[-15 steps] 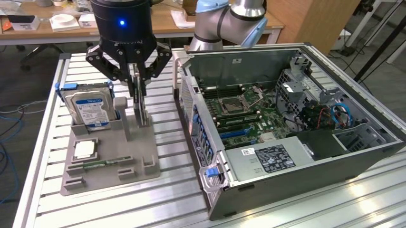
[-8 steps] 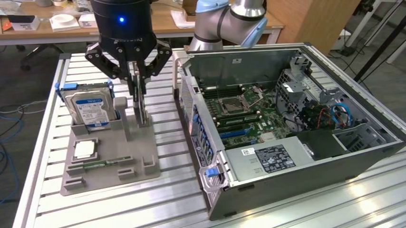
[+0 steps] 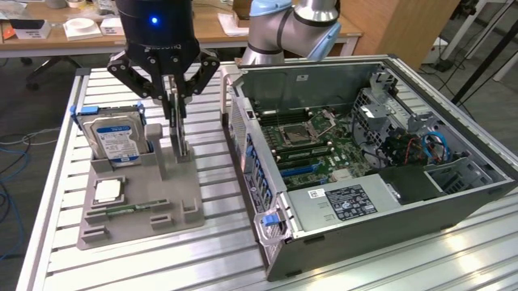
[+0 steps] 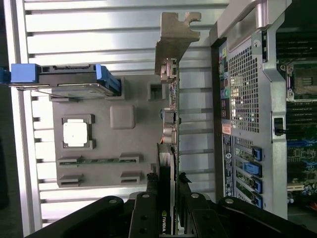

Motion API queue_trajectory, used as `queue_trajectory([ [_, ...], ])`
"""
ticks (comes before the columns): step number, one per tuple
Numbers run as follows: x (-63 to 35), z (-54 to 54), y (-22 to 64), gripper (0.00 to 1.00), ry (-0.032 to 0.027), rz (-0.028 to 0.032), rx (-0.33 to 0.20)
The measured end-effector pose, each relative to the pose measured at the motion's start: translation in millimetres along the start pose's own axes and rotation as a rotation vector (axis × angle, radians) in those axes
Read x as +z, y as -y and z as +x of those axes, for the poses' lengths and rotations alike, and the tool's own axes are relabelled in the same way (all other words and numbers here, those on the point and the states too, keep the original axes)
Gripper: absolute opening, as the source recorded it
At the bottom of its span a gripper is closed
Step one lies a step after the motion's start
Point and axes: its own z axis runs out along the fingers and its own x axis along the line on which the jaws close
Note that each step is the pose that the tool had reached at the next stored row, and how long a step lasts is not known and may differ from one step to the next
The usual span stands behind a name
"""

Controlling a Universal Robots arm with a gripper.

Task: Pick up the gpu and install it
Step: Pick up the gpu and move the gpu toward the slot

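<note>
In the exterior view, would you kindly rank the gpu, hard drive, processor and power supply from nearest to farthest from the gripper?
1. gpu, clamped in the gripper.
2. hard drive, at the exterior view's left.
3. processor, lower on the grey tray.
4. power supply, inside the case, exterior view's right.

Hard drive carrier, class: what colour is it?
Blue; the carrier shows best in the wrist view.

Exterior elevated oblique, wrist downward, sharing tray (image 3: 174, 188)
</note>
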Motion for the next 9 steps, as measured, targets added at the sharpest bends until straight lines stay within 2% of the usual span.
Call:
queue_trajectory([
  [9,-5.1,-0.1,-0.2,0.26,0.0000,0.0000,0.000],
])
